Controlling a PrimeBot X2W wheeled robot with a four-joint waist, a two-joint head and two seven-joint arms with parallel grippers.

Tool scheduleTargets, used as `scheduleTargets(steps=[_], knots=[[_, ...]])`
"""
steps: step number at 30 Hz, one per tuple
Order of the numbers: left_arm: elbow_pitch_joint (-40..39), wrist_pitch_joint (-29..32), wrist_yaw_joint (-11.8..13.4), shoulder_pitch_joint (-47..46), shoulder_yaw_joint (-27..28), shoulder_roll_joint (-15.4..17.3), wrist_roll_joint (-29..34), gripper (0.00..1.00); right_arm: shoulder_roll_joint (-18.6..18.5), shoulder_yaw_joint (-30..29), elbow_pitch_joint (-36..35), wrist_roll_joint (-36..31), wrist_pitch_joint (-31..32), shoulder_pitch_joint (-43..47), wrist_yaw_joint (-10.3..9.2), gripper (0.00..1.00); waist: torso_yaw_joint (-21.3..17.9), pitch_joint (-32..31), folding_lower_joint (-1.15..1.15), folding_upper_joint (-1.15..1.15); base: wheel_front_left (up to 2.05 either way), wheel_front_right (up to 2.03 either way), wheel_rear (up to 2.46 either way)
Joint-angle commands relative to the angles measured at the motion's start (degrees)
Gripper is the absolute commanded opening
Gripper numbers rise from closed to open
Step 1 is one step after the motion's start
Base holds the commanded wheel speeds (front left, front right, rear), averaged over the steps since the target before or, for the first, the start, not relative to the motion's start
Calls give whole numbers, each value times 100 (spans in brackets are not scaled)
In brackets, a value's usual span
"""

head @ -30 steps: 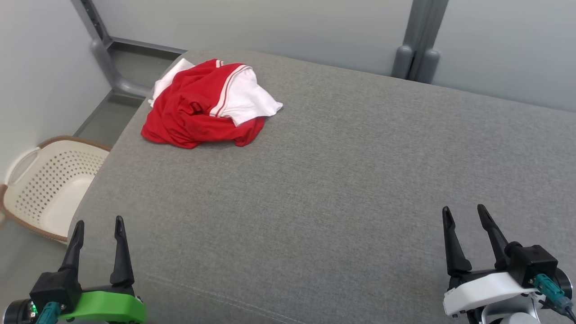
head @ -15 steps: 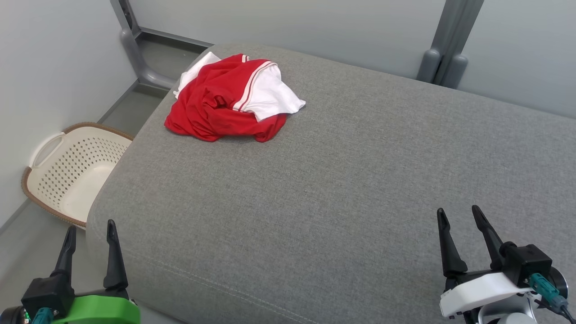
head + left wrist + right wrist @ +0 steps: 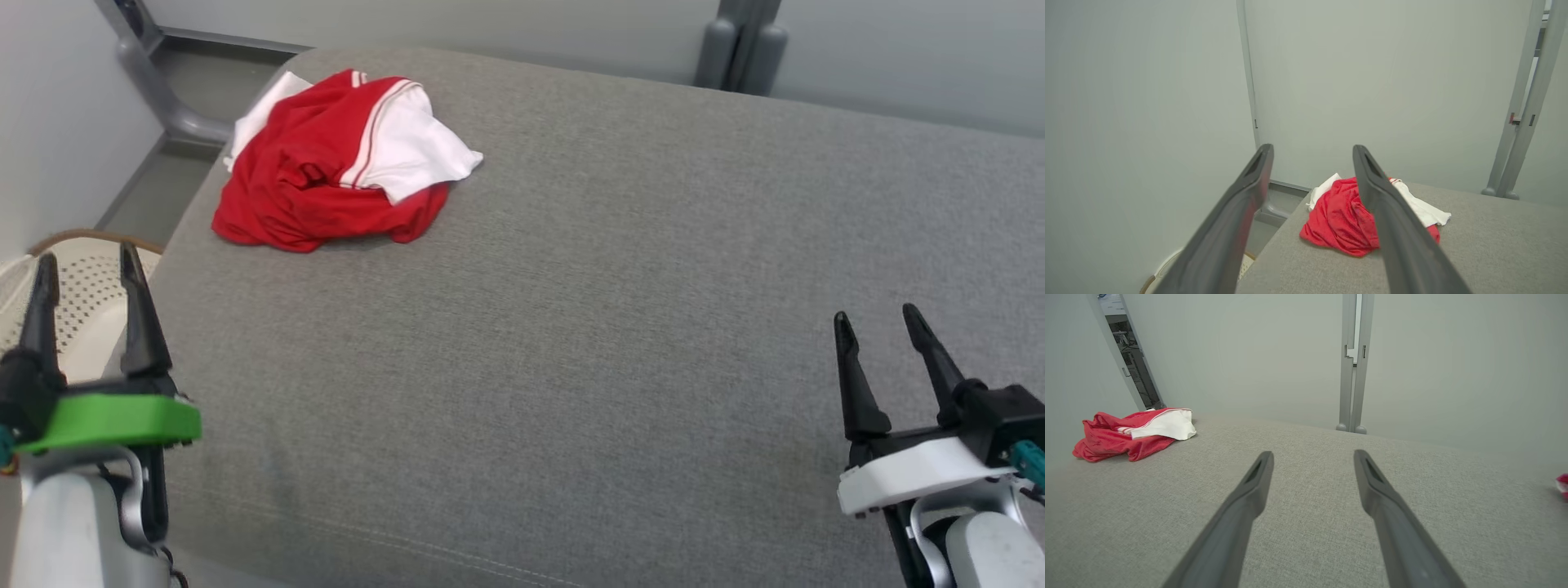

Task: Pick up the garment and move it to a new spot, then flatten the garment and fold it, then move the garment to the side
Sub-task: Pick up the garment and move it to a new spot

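A broad grey fabric cushion (image 3: pixel 612 327) spreads out before me, closed in by pale grey wall panels (image 3: pixel 490 20), with a grey metal post (image 3: pixel 739 41) standing behind its far edge. The garment (image 3: pixel 326 171) — red, with a white panel edged in thin red-and-white stripes — lies crumpled in a heap at the far left corner of the cushion. One white corner reaches towards the far edge and another points right. Off the cushion's left side, down on the floor (image 3: pixel 155 188), I see a cream perforated laundry basket (image 3: pixel 77 282) with a brown rim.

My left gripper (image 3: pixel 86 257) hangs at the near left, over the cushion's left edge and in front of the basket. Its two dark fingers are spread apart with nothing between them. In the left wrist view it points towards the garment, well short of it. My right gripper (image 3: pixel 875 315) hovers at the near right above bare fabric, its fingers likewise apart and empty, well away from the garment. In the right wrist view a small red-and-white scrap (image 3: pixel 1563 485) shows at the far right of the cushion — I cannot tell what it is.
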Motion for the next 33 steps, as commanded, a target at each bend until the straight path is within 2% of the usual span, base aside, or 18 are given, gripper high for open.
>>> scheduleTargets(steps=[1,9,17,24,33], knots=[[53,7,-20,-287,-18,89,-14,100,-91,-46,-71,-25,16,-138,-8,100,-606,611,0,0,0,0,0],[681,14,-32,-1954,-34,658,-216,100,-234,-283,-339,-4,-42,-552,-8,100,-1492,1637,0,0,0,0,0],[1565,325,-42,-3297,-88,1315,-455,100,-168,-483,-479,-49,-173,-747,-8,100,-2060,2318,0,0,0,0,0],[2640,612,-41,-3898,-348,1662,-773,100,-202,-571,-552,-83,-234,-832,-8,100,-2198,2577,0,0,0,0,0],[4063,1167,-42,-4104,-685,1856,-1326,100,-247,-601,-680,-163,-164,-837,-8,100,-2188,2662,0,0,0,0,0]])
